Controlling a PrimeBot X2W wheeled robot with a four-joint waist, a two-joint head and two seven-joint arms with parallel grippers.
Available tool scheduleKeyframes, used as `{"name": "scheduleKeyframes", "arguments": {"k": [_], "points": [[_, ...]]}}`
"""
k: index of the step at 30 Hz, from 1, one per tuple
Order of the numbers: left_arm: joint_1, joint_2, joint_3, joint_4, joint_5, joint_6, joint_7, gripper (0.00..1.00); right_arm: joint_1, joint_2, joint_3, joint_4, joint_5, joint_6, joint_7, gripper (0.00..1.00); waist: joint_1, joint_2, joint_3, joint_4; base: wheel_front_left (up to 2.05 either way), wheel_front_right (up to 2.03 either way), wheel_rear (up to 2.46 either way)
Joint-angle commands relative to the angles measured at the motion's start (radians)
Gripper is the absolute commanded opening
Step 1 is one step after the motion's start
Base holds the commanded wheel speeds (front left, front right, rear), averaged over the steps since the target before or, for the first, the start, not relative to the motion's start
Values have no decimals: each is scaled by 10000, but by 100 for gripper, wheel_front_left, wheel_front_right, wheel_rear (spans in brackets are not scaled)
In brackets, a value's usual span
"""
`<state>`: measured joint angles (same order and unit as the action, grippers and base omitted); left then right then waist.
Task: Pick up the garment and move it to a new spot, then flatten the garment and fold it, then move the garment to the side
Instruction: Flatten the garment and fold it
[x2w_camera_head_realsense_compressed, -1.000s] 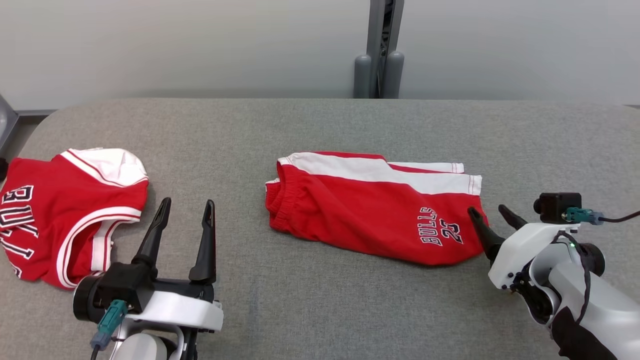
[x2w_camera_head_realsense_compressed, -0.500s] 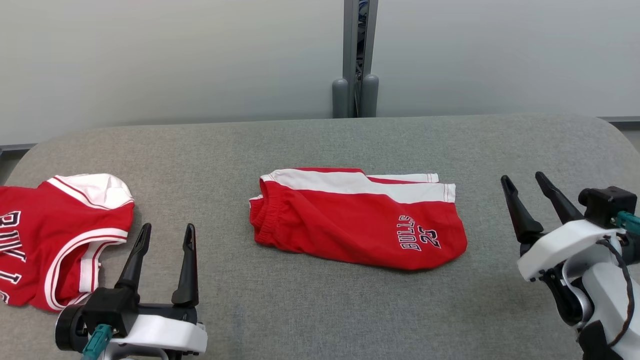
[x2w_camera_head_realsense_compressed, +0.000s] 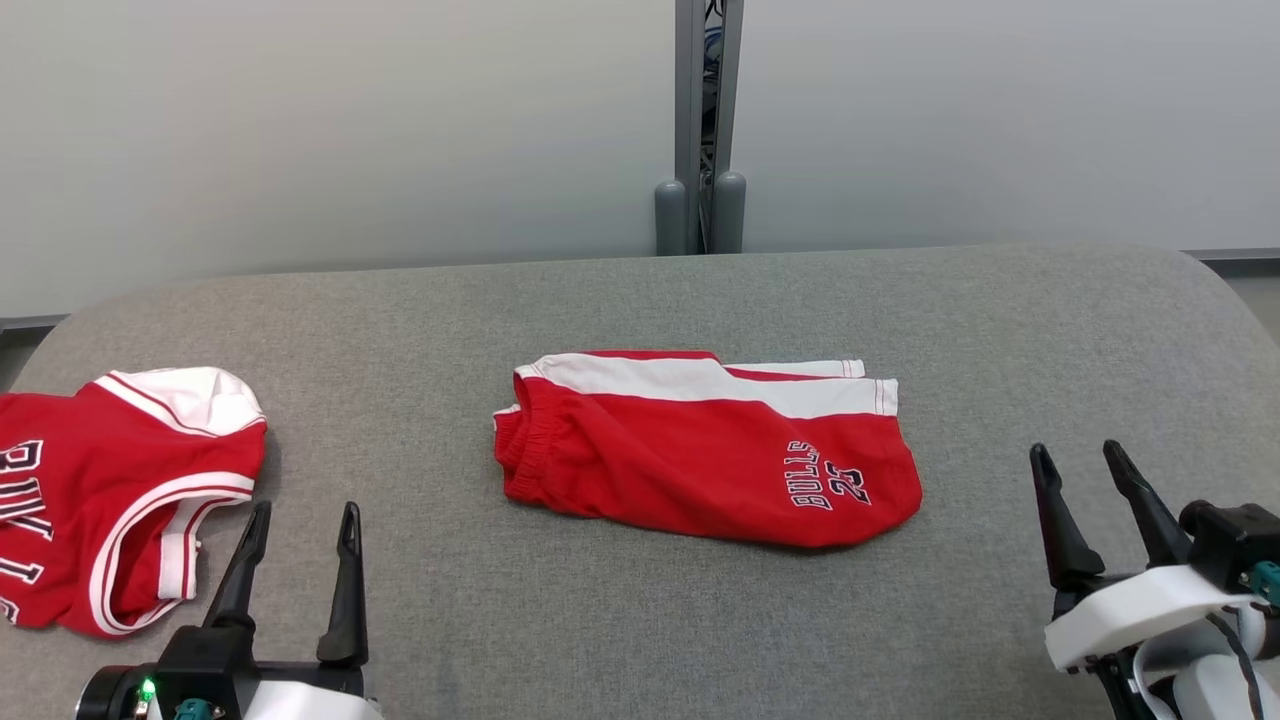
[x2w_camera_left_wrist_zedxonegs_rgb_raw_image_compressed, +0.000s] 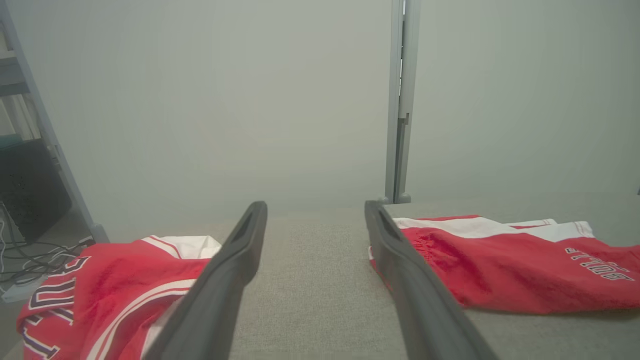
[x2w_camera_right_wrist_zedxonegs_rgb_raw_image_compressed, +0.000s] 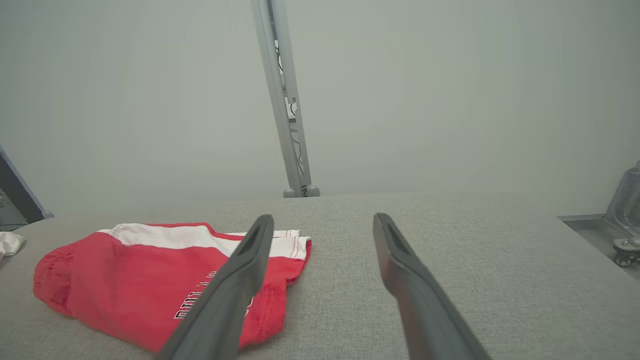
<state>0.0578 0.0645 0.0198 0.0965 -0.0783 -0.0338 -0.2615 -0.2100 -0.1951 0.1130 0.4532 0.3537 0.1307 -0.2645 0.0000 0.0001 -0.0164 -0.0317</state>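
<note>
The garment, a pair of red shorts (x2w_camera_head_realsense_compressed: 700, 470) with a white side stripe and "BULLS 23" print, lies folded flat in the middle of the grey padded table (x2w_camera_head_realsense_compressed: 640, 300). My left gripper (x2w_camera_head_realsense_compressed: 306, 507) is open and empty near the front left, well to the left of the shorts' waistband. Over at the front right, my right gripper (x2w_camera_head_realsense_compressed: 1075, 449) is open and empty too, a clear gap away from the shorts' hem. The left wrist view has the shorts (x2w_camera_left_wrist_zedxonegs_rgb_raw_image_compressed: 500, 270) right of the open left gripper (x2w_camera_left_wrist_zedxonegs_rgb_raw_image_compressed: 315, 205). In the right wrist view the shorts (x2w_camera_right_wrist_zedxonegs_rgb_raw_image_compressed: 135, 275) lie left of the open right gripper (x2w_camera_right_wrist_zedxonegs_rgb_raw_image_compressed: 324, 217).
A red Bulls jersey (x2w_camera_head_realsense_compressed: 120, 490) with white trim lies crumpled at the table's left edge, just left of my left gripper, also seen as the jersey (x2w_camera_left_wrist_zedxonegs_rgb_raw_image_compressed: 100, 280). A grey post (x2w_camera_head_realsense_compressed: 700, 120) stands behind the table against a pale wall. A metal base with a caster (x2w_camera_right_wrist_zedxonegs_rgb_raw_image_compressed: 620, 240) sits off the table's right.
The head camera has tilted up, so the whole view shifted. My right gripper drew back from the shorts' right hem toward the right and the front edge. The shorts kept their shape.
</note>
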Motion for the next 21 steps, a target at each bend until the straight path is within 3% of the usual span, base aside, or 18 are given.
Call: {"name": "scheduleKeyframes", "arguments": {"k": [1,6,21], "points": [[129,52,28,92,43,11,-36,100,278,57,-223,-125,-151,1,-11,100,0,-1,-34,18,0,0,0],[381,144,62,543,-319,-277,-37,100,862,390,-619,-259,-366,1,31,100,0,-1,-150,45,0,0,0],[361,275,11,763,-385,-73,-34,100,1093,658,-648,-463,-499,1,610,100,0,-1,-97,39,0,0,0]]}}
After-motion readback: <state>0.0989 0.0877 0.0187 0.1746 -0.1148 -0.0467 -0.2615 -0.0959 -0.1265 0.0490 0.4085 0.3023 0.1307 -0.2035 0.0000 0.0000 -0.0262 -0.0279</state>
